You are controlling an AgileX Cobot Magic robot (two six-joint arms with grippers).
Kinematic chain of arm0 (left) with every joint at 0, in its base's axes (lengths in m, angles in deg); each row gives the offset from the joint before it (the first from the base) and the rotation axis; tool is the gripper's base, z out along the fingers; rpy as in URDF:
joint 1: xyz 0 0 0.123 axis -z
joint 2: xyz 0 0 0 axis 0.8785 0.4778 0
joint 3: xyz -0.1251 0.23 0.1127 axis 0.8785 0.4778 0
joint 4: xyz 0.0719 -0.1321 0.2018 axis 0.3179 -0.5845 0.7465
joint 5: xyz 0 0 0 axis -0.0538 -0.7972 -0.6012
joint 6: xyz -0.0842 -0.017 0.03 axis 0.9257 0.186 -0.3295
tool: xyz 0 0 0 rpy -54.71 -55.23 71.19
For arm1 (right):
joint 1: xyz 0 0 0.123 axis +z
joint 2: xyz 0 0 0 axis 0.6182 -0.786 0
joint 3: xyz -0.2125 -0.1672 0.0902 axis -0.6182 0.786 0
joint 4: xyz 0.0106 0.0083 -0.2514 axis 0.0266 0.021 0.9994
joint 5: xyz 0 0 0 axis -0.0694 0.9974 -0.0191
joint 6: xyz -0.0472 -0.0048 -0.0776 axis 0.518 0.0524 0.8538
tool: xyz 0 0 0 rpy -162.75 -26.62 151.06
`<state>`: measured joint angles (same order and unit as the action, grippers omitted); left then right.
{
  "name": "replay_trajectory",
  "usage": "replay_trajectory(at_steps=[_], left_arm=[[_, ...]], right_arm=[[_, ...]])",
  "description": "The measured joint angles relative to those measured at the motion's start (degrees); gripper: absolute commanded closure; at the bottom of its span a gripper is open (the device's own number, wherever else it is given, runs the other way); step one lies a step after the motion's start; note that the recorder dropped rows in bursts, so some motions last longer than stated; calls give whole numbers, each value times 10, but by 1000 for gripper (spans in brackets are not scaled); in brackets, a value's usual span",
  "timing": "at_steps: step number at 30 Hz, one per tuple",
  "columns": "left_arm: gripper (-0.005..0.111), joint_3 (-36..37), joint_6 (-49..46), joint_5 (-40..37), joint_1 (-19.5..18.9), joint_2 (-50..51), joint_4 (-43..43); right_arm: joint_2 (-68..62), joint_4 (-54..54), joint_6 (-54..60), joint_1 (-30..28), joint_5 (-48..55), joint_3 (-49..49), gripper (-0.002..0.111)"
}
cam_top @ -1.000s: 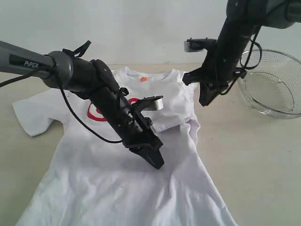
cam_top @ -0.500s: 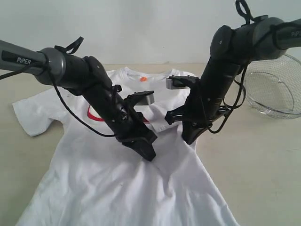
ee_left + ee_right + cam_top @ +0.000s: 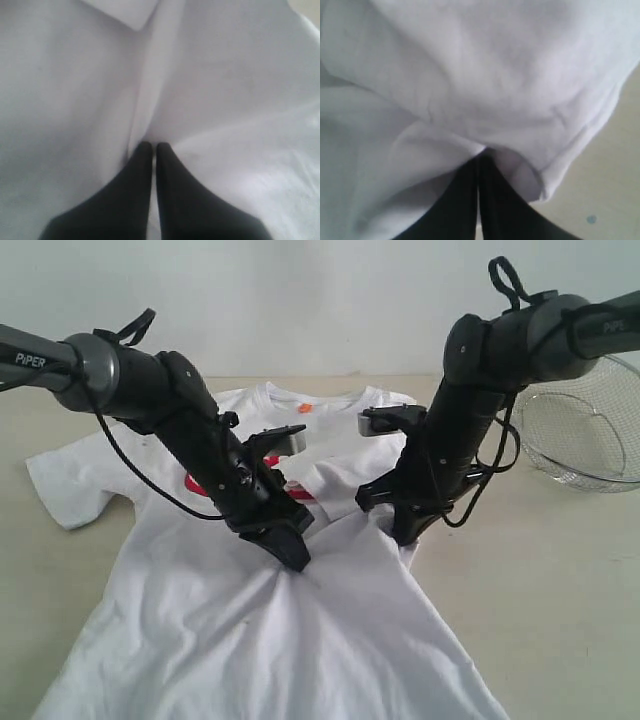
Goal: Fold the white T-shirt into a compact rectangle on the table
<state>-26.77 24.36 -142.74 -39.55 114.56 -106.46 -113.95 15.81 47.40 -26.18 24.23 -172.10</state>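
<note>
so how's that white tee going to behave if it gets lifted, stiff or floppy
Probably floppy: the white T-shirt puckers into creases around the left gripper and bunches at the right gripper. Lifted parts should sag. Pushed, it would likely wrinkle rather than slide whole on the table.

lab bench: bare table [image 3: 560, 570], blank wall [image 3: 300, 300]

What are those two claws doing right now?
Left gripper: closed, pinching the white T-shirt.
Right gripper: closed and empty, pushing against the white T-shirt.
</note>
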Motion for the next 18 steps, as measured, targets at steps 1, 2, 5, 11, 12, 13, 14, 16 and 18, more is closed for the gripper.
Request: replay_trajectory(at_steps=[1, 2, 5, 11, 12, 13, 14, 16, 18], left_arm=[[102, 0, 0, 0, 0, 0, 1], [102, 0, 1, 0, 0, 0, 2], [102, 0, 1, 0, 0, 0, 2], [102, 0, 1, -4, 0, 0, 2], [102, 0, -2, -4, 0, 0, 2], [102, 0, -8, -4, 0, 0, 2], [102, 0, -11, -5, 0, 0, 1], [102, 0, -25, -6, 0, 0, -5], [102, 0, -32, -12, 0, 0, -12]], right_arm=[[0, 10, -10, 0, 0, 0, 108], [0, 41, -36, 0, 0, 0, 108], [3, 134, -107, 1, 7, -1, 108], [3, 206, -161, -40, 2, -4, 108], [3, 207, -162, -49, -2, -8, 108], [1, 212, -164, -61, -13, -16, 108], [-1, 220, -160, -70, -23, -24, 108], [-2, 233, -145, -81, -31, -54, 108], [-2, 234, -134, -81, -20, -85, 108]])
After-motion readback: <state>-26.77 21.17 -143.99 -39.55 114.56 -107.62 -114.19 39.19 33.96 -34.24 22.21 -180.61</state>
